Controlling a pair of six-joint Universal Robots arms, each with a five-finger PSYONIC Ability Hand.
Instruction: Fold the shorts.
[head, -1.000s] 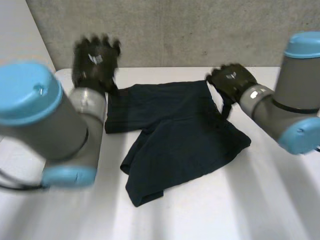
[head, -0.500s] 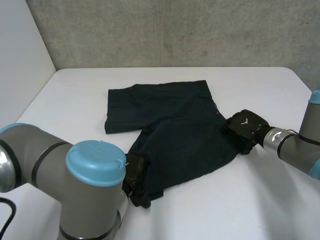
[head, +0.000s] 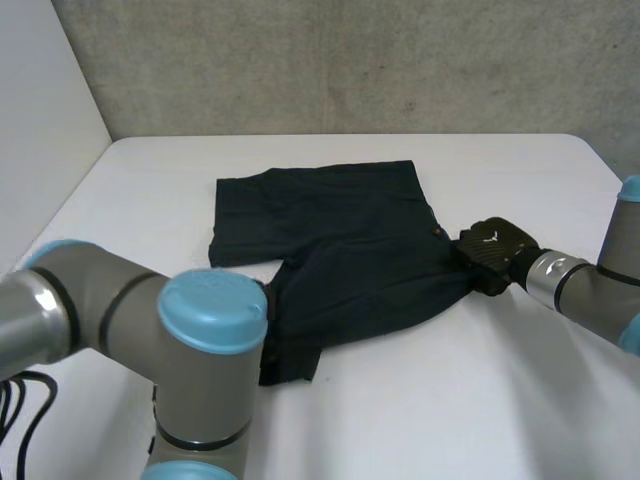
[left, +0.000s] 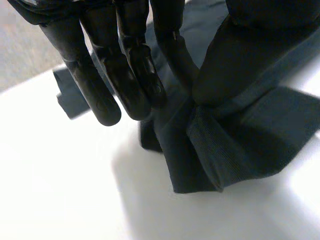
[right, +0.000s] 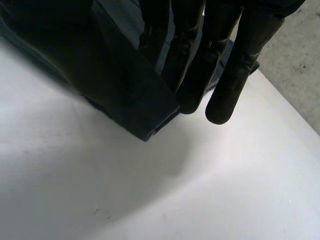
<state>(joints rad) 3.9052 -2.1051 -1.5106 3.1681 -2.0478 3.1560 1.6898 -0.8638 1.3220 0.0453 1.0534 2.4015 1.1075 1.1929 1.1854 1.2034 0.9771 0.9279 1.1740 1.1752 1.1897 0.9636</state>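
Dark navy shorts (head: 340, 230) lie spread on the white table (head: 450, 400), waistband toward the right, one leg reaching to the far left. My right hand (head: 492, 252) sits at the shorts' right edge. In the right wrist view its fingers (right: 235, 75) and thumb pinch a folded edge of the cloth (right: 120, 85). My left arm (head: 200, 340) covers the near leg's hem. In the left wrist view my left hand (left: 125, 75) pinches a bunched corner of the shorts (left: 235, 150) between thumb and fingers.
A grey concrete wall (head: 350, 60) runs behind the table's far edge, and a pale wall (head: 40, 130) stands at the left. Bare tabletop lies in front of the shorts and to their right.
Both hands came down from the shorts' far side to the near leg hem and the right edge, then closed on the cloth. The near leg has bunched up slightly.
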